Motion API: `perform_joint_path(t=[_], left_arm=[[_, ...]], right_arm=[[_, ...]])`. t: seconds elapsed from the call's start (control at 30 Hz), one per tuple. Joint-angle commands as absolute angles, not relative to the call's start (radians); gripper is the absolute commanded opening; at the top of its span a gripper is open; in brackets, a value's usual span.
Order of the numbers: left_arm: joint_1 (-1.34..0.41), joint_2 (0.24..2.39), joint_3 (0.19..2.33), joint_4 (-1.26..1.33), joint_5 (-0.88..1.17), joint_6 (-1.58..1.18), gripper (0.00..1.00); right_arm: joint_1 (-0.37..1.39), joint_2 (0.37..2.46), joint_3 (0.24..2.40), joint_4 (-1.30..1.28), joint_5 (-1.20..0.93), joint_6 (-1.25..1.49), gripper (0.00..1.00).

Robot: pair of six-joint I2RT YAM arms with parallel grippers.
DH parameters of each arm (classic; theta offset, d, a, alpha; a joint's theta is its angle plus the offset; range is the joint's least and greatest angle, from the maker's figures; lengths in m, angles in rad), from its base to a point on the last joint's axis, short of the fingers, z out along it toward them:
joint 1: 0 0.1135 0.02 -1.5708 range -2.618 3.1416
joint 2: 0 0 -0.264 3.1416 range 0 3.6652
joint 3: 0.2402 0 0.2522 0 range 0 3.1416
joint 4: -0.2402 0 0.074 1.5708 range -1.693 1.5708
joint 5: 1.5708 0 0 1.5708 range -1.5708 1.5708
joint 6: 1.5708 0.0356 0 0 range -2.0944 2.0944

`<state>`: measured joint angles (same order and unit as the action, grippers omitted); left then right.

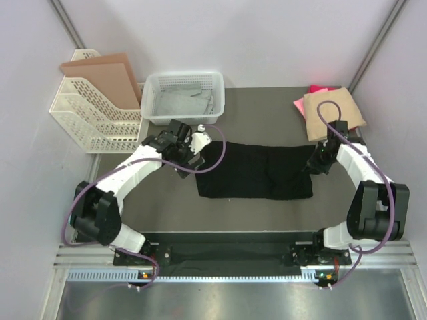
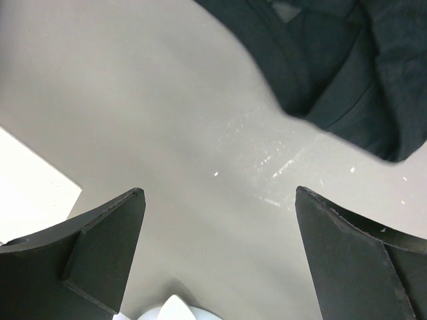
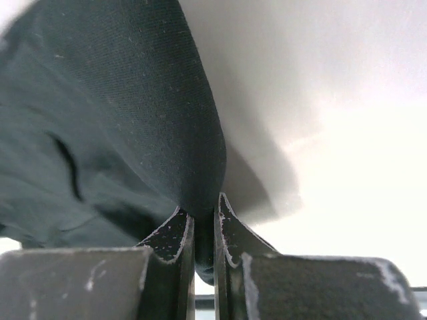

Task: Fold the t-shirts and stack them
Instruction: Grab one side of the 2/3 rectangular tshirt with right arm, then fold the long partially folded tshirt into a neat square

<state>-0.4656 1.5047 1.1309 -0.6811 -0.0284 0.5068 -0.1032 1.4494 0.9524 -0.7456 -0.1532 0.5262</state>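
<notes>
basket (image 1: 183, 75): grey cloth (image 1: 179, 100); black tee (image 1: 253, 175) outside

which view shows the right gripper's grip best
Right wrist: the right gripper pinches a fold of the black t-shirt up close. Top external shows it small, at the shirt's right edge; left wrist only a shirt corner.

Grey table (image 1: 267, 113), black t-shirt (image 1: 257, 170), white basket (image 1: 187, 74), tan t-shirt (image 1: 333, 107)

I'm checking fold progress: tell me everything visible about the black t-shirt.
The black t-shirt is soft, matte dark cloth, lying as a wide, partly folded band across the grey table. The right gripper is shut on its right edge, pinching a fold. The open left gripper hovers beside its left end, not touching.
</notes>
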Motion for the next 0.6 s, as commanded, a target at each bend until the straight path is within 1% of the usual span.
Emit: perform_joint_path(t=[0.0,0.03,0.23,0.57], left_arm=[[-0.462,1.372,1.128,-0.699,-0.009,0.506,0.99],[-0.456,1.365,1.109,-0.698,-0.02,0.509,0.99],[-0.388,1.296,1.069,-0.718,-0.005,0.523,0.99],[-0.281,1.195,0.997,-0.739,0.031,0.566,0.99]], right_arm=[[-0.019,1.448,1.133,-0.796,-0.074,0.551,0.0],[0.064,1.475,1.191,-0.808,-0.066,0.557,0.0],[0.315,1.587,1.368,-0.862,0.017,0.635,0.0],[0.604,1.821,1.604,-0.925,0.083,0.699,0.0]])
